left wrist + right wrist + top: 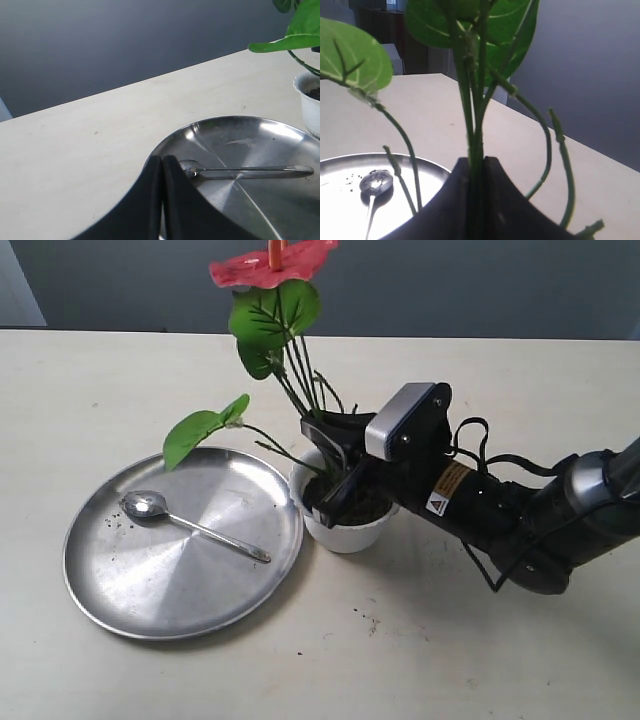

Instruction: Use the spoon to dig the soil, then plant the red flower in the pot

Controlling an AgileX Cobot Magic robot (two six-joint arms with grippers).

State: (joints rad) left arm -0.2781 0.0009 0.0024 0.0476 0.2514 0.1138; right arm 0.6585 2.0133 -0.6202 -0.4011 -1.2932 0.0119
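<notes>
The red flower [272,264] stands upright in the white pot [343,531], its green stems [475,125] clamped between the black fingers of my right gripper [335,465], which reaches in over the rim. Dark soil [362,508] fills the pot around the stems. The spoon [190,524] lies loose on the steel plate [150,590], bowl to the left. In the right wrist view my right gripper [475,165] is shut on the stems. My left gripper [163,162] is shut and empty, held well above the table; the exterior view does not show it.
The steel plate [270,200] lies left of the pot and touches its base. Crumbs of soil [365,620] dot the table in front of the pot. The right arm's wrist camera housing [405,420] and cables [500,465] sit right of the pot.
</notes>
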